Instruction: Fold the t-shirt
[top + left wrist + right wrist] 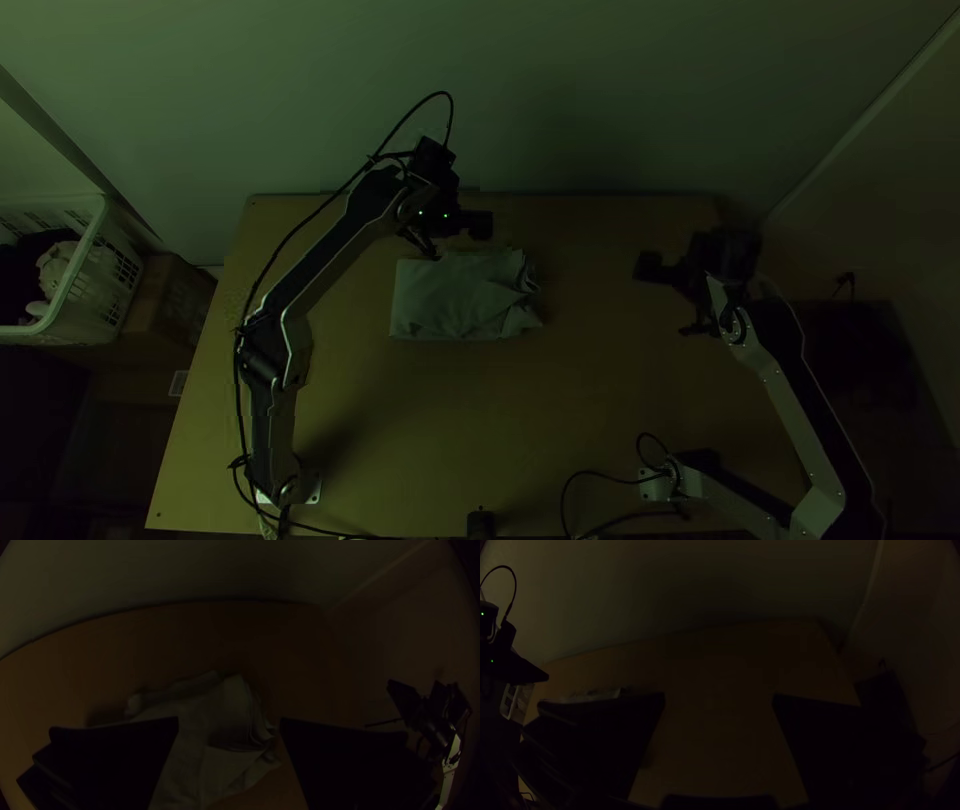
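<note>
t-shirt (455, 295) folded on wooden table (600, 400); wall (600, 90) behind, white basket (98, 285) left.

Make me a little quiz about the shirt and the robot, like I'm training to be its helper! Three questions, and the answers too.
1. True or false: the shirt lies spread right out on the table, sleeves wide.

2. How is the left gripper?
A) Shut tight on the shirt
B) Open, its fingers well apart
C) Shut on nothing

3. Fill in the word: past the table's left edge in the top view, there is a white ____ with slots in its side and things inside.

Key: 1. False; 2. B; 3. basket
</note>
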`<action>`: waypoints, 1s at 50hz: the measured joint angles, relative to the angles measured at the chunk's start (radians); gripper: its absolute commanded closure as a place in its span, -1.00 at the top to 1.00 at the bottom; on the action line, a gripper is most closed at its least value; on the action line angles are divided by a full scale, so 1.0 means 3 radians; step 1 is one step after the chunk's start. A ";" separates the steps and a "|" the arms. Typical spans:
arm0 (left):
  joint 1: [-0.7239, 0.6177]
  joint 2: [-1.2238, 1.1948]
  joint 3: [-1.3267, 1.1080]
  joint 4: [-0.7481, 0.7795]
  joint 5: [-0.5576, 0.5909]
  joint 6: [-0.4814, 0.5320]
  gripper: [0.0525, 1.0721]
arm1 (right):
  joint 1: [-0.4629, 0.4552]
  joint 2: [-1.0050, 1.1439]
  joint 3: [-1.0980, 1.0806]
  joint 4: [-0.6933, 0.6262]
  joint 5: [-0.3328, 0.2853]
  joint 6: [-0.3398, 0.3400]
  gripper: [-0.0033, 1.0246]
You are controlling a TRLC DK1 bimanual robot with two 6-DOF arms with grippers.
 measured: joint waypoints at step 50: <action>0.2000 -0.3573 -0.3049 0.1336 -0.0543 0.0500 0.92 | 0.0019 -0.1685 -0.0336 0.1336 0.0000 -0.0725 0.92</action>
